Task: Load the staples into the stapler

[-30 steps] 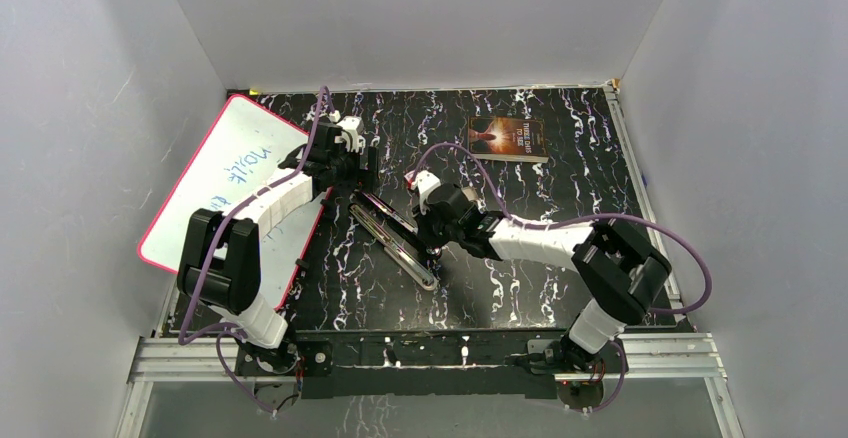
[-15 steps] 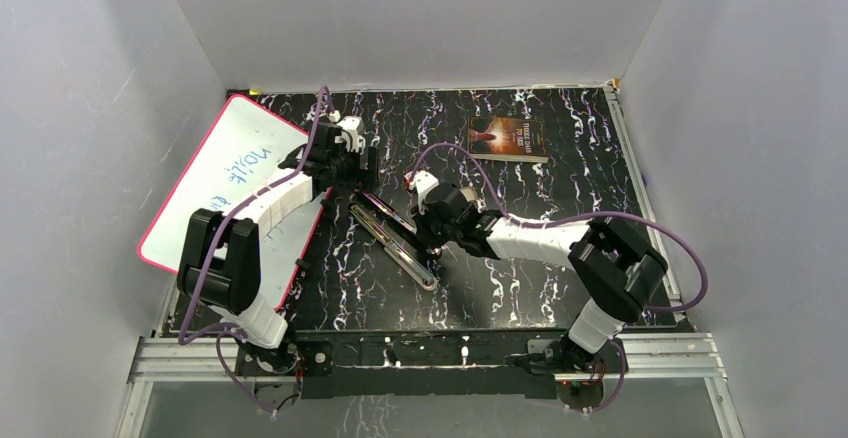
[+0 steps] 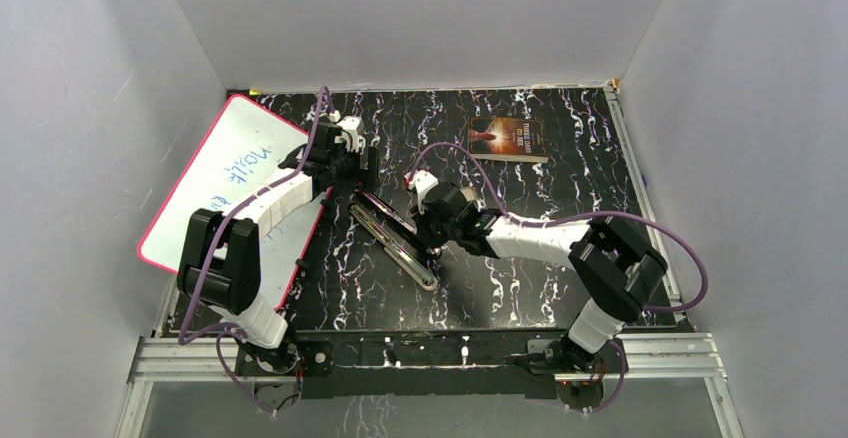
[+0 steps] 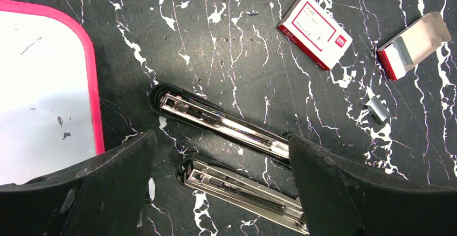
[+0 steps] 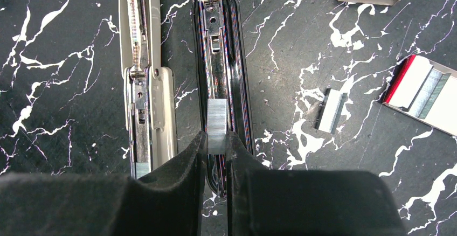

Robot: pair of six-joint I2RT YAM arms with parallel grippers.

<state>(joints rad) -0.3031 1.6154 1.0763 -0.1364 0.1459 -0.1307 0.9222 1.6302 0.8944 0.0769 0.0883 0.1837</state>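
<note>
Two long staplers lie opened flat in the middle of the table. My right gripper (image 5: 216, 141) is shut on a short silvery strip of staples (image 5: 217, 118), held just over the black-rimmed stapler (image 5: 218, 58). The beige stapler with its spring (image 5: 141, 85) lies beside it on the left. Another loose strip (image 5: 331, 110) lies on the table to the right. My left gripper (image 4: 222, 139) hangs open above both staplers, holding nothing.
A closed red-and-white staple box (image 4: 315, 29) and an open box with staples inside (image 4: 412, 44) lie beyond the staplers. A pink-rimmed whiteboard (image 3: 225, 173) leans at the left. A small book (image 3: 508, 139) lies at the back.
The right arm has barely moved, with the strip still between its fingers. The left arm has not moved.
</note>
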